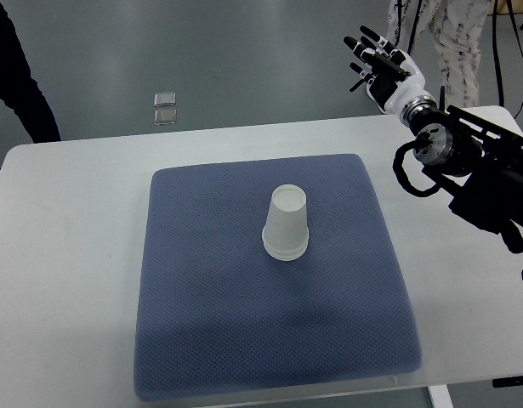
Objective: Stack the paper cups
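White paper cups (287,223) stand upside down in one nested stack near the middle of the blue-grey mat (210,314); a doubled rim shows at the base. My right hand (376,61) is raised beyond the table's far right corner, well away from the stack, fingers spread and holding nothing. Its black arm (474,170) comes in from the right edge. The left arm is out of view.
The mat lies on a white table (65,255). Two small clear squares (166,107) lie on the grey floor behind the table. A person's dark sleeve (23,85) shows at the upper left, and a person's patterned trousers (452,42) at the upper right.
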Robot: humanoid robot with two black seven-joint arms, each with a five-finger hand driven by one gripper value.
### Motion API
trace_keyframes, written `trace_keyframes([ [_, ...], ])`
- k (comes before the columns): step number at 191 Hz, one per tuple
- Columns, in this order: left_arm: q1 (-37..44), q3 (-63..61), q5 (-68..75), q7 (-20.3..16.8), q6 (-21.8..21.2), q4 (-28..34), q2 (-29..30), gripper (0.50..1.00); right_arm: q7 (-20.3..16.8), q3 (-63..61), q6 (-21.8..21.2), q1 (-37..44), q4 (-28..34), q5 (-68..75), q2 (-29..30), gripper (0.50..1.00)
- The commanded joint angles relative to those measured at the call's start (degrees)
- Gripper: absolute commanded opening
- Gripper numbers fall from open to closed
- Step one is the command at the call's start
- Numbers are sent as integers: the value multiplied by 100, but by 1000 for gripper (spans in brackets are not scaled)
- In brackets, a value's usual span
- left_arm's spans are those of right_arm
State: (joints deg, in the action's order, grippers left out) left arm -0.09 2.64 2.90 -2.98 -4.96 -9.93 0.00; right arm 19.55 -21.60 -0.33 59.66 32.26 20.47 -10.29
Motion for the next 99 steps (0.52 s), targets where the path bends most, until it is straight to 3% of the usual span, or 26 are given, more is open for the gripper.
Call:
trace_keyframes([
  [1, 0, 0, 0, -1, -5, 0, 0, 1000, 14, 7, 7, -16, 0, -8, 28, 915],
  [99, 0, 0, 0, -1, -5, 0, 0, 1000, 111, -90, -2, -350, -18, -8, 133, 915],
])
